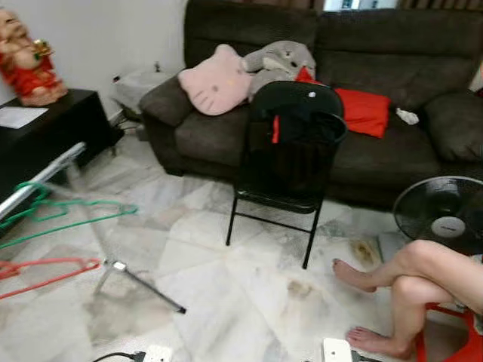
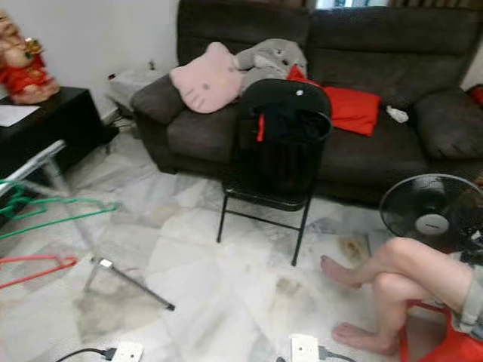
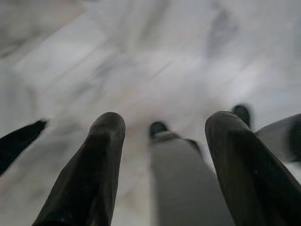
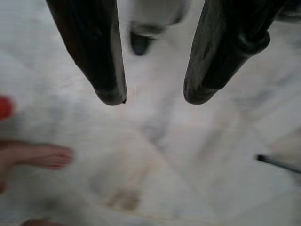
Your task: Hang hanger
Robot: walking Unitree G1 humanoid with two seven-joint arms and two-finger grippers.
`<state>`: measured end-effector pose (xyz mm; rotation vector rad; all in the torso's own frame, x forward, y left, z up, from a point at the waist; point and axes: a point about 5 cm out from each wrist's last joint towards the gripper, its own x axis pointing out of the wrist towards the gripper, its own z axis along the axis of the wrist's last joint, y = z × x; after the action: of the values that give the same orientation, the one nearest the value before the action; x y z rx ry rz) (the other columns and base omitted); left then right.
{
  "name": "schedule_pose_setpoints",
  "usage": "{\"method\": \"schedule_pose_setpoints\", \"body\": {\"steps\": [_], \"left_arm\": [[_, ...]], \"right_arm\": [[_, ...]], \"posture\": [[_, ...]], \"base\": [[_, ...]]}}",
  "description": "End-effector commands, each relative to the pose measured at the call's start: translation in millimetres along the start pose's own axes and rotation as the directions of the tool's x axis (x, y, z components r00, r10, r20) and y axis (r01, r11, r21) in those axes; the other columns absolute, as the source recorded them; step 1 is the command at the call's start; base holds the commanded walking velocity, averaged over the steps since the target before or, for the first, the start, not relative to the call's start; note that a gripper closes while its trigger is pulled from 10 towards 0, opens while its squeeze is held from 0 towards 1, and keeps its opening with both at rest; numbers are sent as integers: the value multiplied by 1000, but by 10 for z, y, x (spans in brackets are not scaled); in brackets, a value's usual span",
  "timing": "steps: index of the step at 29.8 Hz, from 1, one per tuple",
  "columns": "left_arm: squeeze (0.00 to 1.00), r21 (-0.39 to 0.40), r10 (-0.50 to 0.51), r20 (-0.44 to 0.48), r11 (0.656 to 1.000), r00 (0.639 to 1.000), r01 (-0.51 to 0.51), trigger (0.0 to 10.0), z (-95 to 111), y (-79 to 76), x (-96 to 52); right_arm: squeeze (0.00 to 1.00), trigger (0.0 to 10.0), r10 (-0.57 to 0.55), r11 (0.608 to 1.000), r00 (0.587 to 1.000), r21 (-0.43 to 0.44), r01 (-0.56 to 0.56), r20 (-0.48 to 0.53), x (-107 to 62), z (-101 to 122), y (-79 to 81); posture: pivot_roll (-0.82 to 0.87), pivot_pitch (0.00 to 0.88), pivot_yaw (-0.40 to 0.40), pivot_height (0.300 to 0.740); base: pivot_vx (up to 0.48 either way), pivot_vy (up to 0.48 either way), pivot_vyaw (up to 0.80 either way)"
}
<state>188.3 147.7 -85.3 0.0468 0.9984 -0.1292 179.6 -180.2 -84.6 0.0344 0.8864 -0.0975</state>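
A green hanger (image 1: 72, 213) is hooked near a silver rail (image 1: 41, 179) at the left edge. Below it a red hanger (image 1: 47, 271) juts in from the left; I cannot tell whether it hangs or lies on the floor. The rack's thin leg (image 1: 143, 288) slants over the marble floor. In the left wrist view my left gripper (image 3: 167, 121) is open above blurred pale floor, with nothing between its fingers. In the right wrist view my right gripper (image 4: 155, 96) is open too, over the marble, with a person's bare foot (image 4: 44, 157) near it.
A black folding chair (image 1: 290, 143) draped with dark clothing stands mid-room before a dark sofa (image 1: 392, 68) with cushions. A person's bare legs (image 1: 407, 283) and a floor fan (image 1: 444, 215) are at the right. White parts of my arms show near the front. A black cabinet (image 1: 45, 132) stands at the left.
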Motion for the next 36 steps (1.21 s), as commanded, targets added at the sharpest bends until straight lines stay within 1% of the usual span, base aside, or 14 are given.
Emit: {"method": "schedule_pose_setpoints", "body": {"steps": [1,36], "left_arm": [[0,4,41,-15,999,999,-41,10000,-29,164,-21],[0,22,33,-22,999,999,-32,10000,-53,174,-26]], "right_arm": [[0,10000,40,999,999,3,-40,24,20,78,157],[0,10000,34,999,999,-3,-34,39,12,66,172]], "posture": [[28,0,23,740],[14,0,34,740]], "base": [[330,0,0],[328,0,0]]}}
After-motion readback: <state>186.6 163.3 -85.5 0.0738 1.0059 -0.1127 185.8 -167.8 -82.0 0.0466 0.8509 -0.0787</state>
